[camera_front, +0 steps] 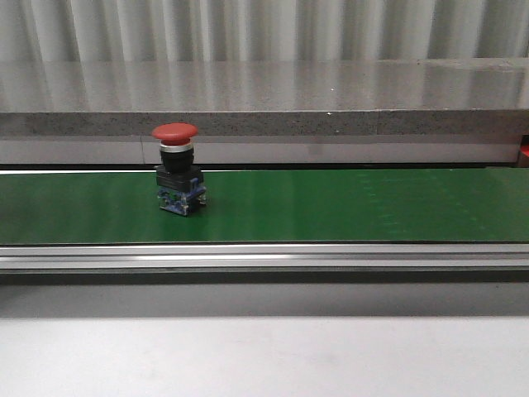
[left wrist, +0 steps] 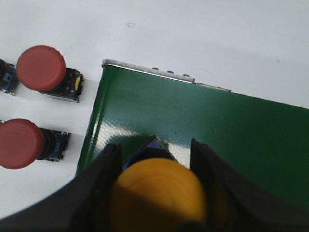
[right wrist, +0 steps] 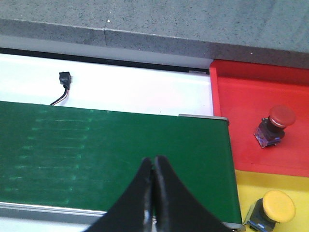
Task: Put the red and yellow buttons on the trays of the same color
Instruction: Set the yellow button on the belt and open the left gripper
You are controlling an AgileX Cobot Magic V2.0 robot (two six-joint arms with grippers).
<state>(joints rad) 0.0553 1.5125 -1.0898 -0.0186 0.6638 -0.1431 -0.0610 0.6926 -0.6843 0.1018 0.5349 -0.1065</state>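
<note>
One yellow button (left wrist: 159,193) sat clamped between my left gripper (left wrist: 155,186) fingers above the green belt (left wrist: 231,140) end, so lowering it upright and centred before releasing seemed wise, my right gripper (right wrist: 153,193) closed empty.

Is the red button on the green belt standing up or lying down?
Standing up. The red button sits on its base on the belt, its cap on top.

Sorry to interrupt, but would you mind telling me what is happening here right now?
The left hand grips a yellow button over one end of the green conveyor belt. A red button stands upright on the belt. The right hand hovers shut above the other end, beside a red tray and yellow tray, each holding one matching button.
</note>
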